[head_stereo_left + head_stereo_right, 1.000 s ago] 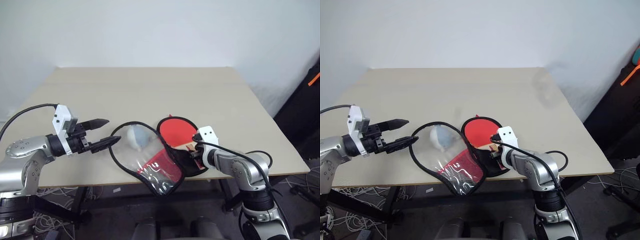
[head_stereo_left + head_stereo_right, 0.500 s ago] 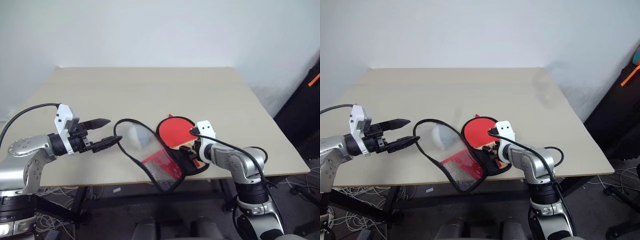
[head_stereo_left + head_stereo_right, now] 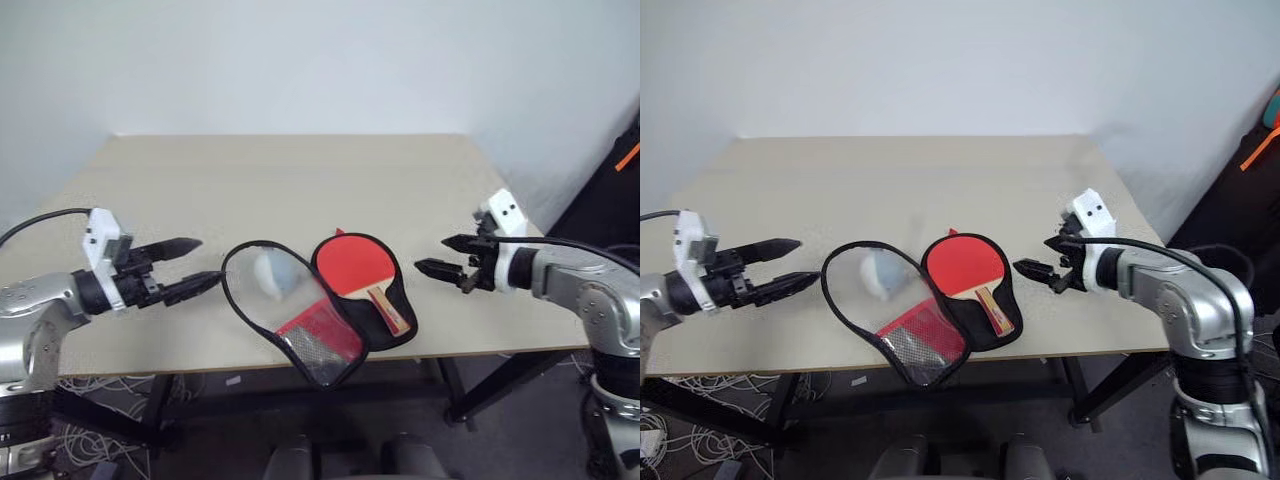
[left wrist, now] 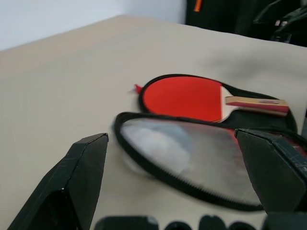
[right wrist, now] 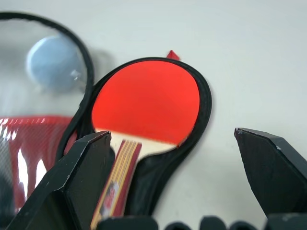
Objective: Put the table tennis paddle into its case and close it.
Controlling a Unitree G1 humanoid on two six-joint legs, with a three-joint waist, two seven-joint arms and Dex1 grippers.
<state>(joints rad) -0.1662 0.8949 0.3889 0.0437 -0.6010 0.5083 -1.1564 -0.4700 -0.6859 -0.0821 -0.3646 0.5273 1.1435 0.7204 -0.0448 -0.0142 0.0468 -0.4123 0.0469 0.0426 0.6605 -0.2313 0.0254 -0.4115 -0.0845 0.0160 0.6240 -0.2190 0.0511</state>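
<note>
The table tennis paddle [image 3: 352, 266] lies face up in the right half of its case [image 3: 403, 334], which is spread open near the table's front edge. Its striped wooden handle [image 3: 386, 306] points toward me. The case's other half [image 3: 268, 291] lies flat to the left, shiny lining up, with the red mesh pocket [image 3: 320, 338] hanging over the edge. My left gripper [image 3: 208, 260] hovers open just left of that half, touching nothing. My right gripper [image 3: 432, 253] is open and empty in the air, a short way right of the case. The right wrist view looks down on the paddle [image 5: 146, 100].
The beige table [image 3: 300, 180] stretches far behind the case. Its front edge runs just under the case, and its right edge lies under my right arm. Dark equipment [image 3: 610, 200] stands off the table at far right.
My right gripper has let go of the paddle's handle, opened, and risen away to the right. The case's left half lifted briefly and has settled flat. My left gripper drifted slightly left.
</note>
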